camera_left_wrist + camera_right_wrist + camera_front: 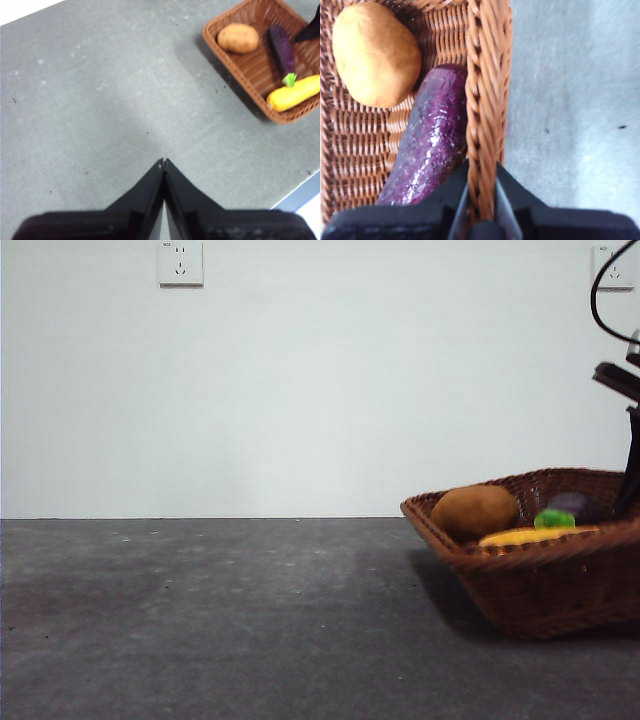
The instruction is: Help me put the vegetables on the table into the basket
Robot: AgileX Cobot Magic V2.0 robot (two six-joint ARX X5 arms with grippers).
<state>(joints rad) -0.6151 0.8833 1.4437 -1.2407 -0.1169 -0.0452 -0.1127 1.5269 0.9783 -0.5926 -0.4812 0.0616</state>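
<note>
Right gripper [481, 197] sits low over the basket [487, 75], jaws slightly apart and straddling the braided rim, gripping it. The eggplant [427, 150] lies just inside that rim, next to the potato [375, 52], with the corn [294, 92] also in the basket. Left gripper [163, 162] hangs over bare table [100, 100], well away, jaws pressed together and empty.

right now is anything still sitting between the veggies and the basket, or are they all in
Nothing visible stands in the way: the potato, eggplant and corn all lie inside the basket. The right gripper grips the basket's rim beside the eggplant; the left gripper is shut over bare table.
</note>
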